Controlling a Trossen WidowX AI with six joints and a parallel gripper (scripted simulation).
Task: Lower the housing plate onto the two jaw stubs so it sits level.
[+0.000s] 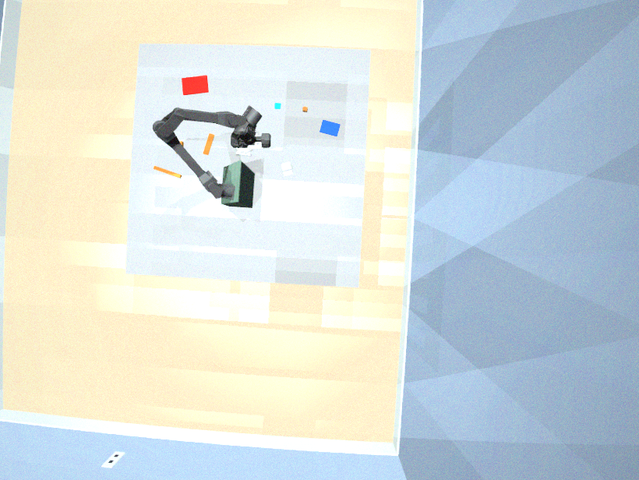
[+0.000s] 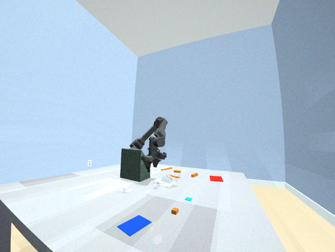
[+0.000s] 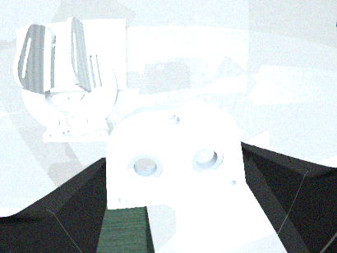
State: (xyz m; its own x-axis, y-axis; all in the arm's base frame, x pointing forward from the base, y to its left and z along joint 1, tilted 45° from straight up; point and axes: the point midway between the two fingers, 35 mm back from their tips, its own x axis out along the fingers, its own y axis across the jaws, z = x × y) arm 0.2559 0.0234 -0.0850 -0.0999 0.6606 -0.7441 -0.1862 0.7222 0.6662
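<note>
The white housing plate (image 3: 177, 141), with two large round holes and a few small ones, is between my fingers in the wrist view. My gripper (image 3: 173, 156) (image 2: 151, 168) is shut on its two sides and holds it above the table. The white jaw assembly (image 3: 110, 41) (image 2: 165, 182) stands on the table, upper left of the plate in the wrist view, not under it. Its two upright ribbed jaws (image 3: 36, 62) (image 3: 79, 55) stand side by side. The pins and stubs are too washed out to tell apart. The arm partly covers the assembly in the top view.
The dark green base block (image 1: 245, 188) (image 2: 131, 164) stands close to the gripper. A small white stand (image 1: 286, 168) (image 2: 125, 190) is on the table. Flat red (image 1: 195, 85), blue (image 1: 330, 128) and cyan (image 1: 277, 105) pieces and several orange blocks (image 1: 208, 143) (image 2: 175, 210) lie around.
</note>
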